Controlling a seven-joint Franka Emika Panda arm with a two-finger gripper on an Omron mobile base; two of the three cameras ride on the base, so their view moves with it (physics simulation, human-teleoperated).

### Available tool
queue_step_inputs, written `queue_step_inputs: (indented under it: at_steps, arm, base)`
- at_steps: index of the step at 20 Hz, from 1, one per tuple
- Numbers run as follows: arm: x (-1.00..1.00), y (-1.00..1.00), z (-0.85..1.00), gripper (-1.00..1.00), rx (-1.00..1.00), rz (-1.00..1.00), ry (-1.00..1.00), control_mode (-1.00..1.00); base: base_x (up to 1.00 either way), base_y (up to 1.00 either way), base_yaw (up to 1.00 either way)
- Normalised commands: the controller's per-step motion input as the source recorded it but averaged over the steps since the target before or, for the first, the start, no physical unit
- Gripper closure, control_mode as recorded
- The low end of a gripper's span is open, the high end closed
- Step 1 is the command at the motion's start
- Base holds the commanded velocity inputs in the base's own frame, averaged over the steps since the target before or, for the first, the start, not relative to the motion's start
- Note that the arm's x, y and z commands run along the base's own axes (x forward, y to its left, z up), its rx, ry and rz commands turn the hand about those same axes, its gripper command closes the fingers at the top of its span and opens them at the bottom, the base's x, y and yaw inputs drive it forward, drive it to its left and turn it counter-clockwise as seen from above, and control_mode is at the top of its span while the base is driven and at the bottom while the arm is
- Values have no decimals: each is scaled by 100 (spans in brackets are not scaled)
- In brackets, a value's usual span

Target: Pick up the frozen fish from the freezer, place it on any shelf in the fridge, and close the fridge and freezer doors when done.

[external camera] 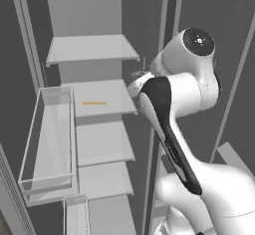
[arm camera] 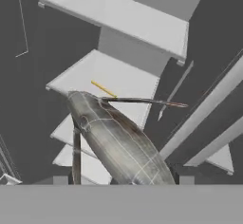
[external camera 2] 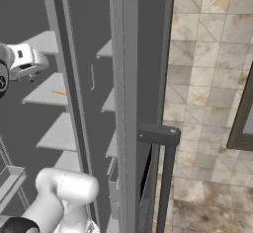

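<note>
The fish [arm camera: 118,142] filled the lower middle of the hand view, a long, smooth, grey, spindle-shaped body with faint pale lines across its skin and thin dark fins sticking out from it. It rose from between the gripper [arm camera: 116,180] tips, so the gripper was closed on the fish, holding it in the air in front of the shelves and touching none of them.

Beyond it stood the freezer [external camera: 84,10], a tall grey compartment with flat, pale grey shelves stacked one above another, each a thin slab with a slightly raised front lip. On the second shelf [external camera: 102,97] from the top lay a thin orange sliver [external camera: 94,102], well apart from the fish. The same sliver [arm camera: 103,88] showed just behind the fish's head in the hand view.

In the left base view the freezer door [external camera: 15,129] hung open at the left, carrying a clear, box-shaped bin [external camera: 47,139] with thin translucent walls. The white arm, with its glossy dark joint cover, reached up at the right of the shelves.

In the right base view the fridge door [external camera 2: 126,103] was seen edge-on, finely ribbed, with a dark bar handle [external camera 2: 165,177] on a short bracket. To its right ran a wall of mottled beige tiles [external camera 2: 207,79].
</note>
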Motion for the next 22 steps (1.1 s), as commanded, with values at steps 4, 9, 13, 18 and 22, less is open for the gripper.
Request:
queue_step_inputs:
  at_steps: [4,9,13,18,22]
  arm:
    - [100,57,40,100,-13,-7,14,-100]
    - [27,27,2,100,-4,1,7,-100]
    - [45,10,-46,100,0,1,-4,-100]
    - [65,14,-4,100,0,0,-18,-100]
    - [96,13,0,100,0,0,-18,-100]
  base:
    - [0,0,0]
    - [0,0,0]
    - [0,0,0]
    - [0,0,0]
    - [0,0,0]
